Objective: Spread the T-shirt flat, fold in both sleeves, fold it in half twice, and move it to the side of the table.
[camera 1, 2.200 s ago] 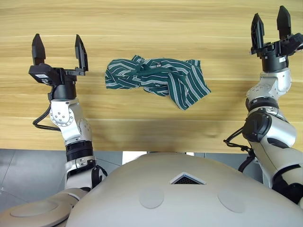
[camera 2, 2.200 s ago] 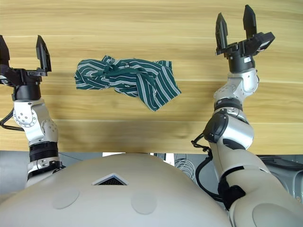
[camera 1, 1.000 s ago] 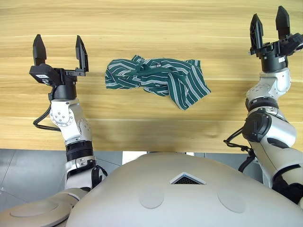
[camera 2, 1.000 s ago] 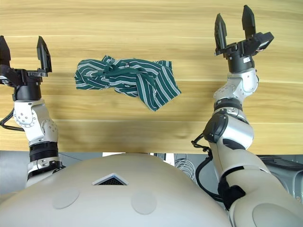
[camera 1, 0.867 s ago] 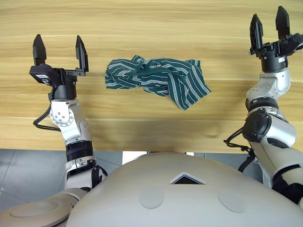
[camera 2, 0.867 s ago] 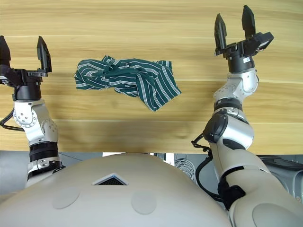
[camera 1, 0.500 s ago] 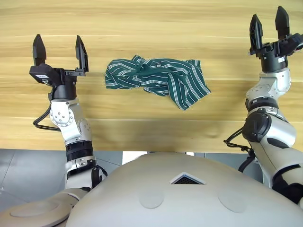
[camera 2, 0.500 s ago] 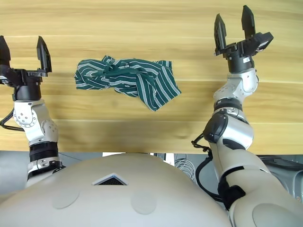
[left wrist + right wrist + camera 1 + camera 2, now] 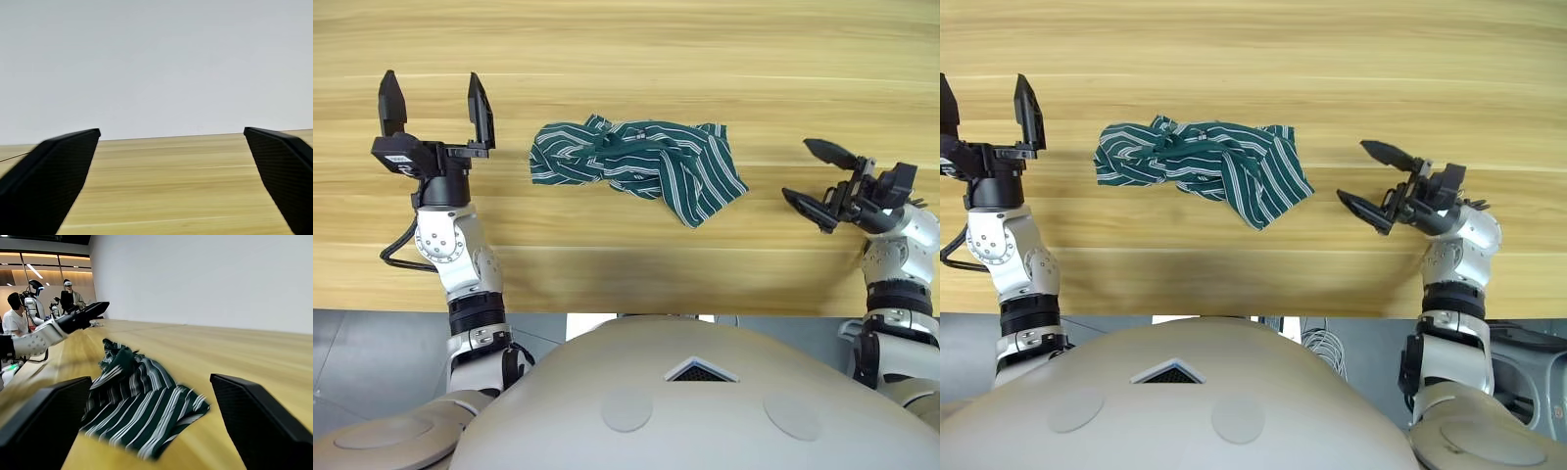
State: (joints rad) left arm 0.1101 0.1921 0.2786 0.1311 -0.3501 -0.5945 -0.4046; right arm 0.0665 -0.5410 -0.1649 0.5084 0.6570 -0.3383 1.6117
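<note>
The T-shirt (image 9: 641, 176) lies in a crumpled, twisted heap at the middle of the bench (image 9: 607, 59), with one striped flap trailing toward the robot's right. Nothing is spread yet, so the task looks to be at its very start. The right gripper (image 9: 802, 172) sits low over the wood near that flap but apart from it. It is turned sideways, jaws wide and aimed at the cloth, probably lined up to pinch the loose edge and draw it out. The left gripper (image 9: 433, 86) points forward, about level, apart from the shirt's other end, with jaws wide and empty. It is likely waiting to take that end so the two can stretch the fabric flat.
</note>
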